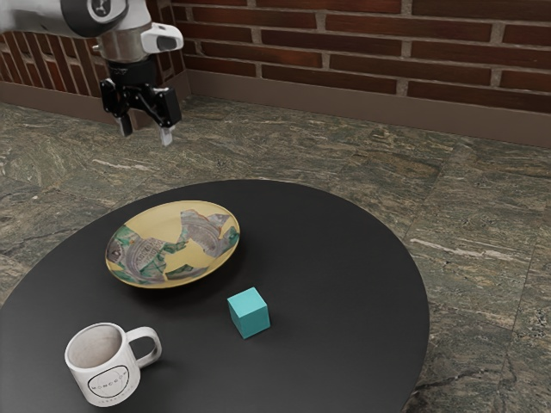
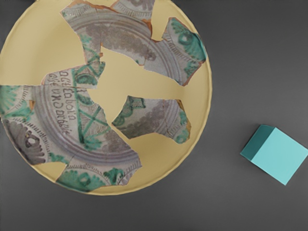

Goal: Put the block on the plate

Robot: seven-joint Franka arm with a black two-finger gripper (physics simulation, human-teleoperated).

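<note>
We hold our gripper (image 1: pixel 145 132) up in the air with its 2 fingers spread well apart and nothing between them, so our hand is open and empty. Our white arm (image 1: pixel 53 15) comes in from the exterior view's upper left, and the hand points downward, well clear of the round black table (image 1: pixel 344 249). The block (image 1: pixel 249 312), 1 turquoise cube, sits on the tabletop near the plate (image 1: pixel 176 245), apart from it, on the side toward the exterior view's right. So the block is off the plate, and we are not touching either of them. The plate is yellow, patterned with patches of grey, green and purplish painted pottery, some bearing lettering, and it has a thin raised rim. In our wrist view we see most of the plate, with the block beside it across a strip of dark tabletop, 1 of its side faces darker than the rest. We also have 1 white mug (image 1: pixel 102 372) on the table, upright, its handle toward the exterior view's right and a dark outlined mark on its side. Beyond the table lie a mottled stone floor (image 1: pixel 465 215) and a brick wall (image 1: pixel 362 47).
</note>
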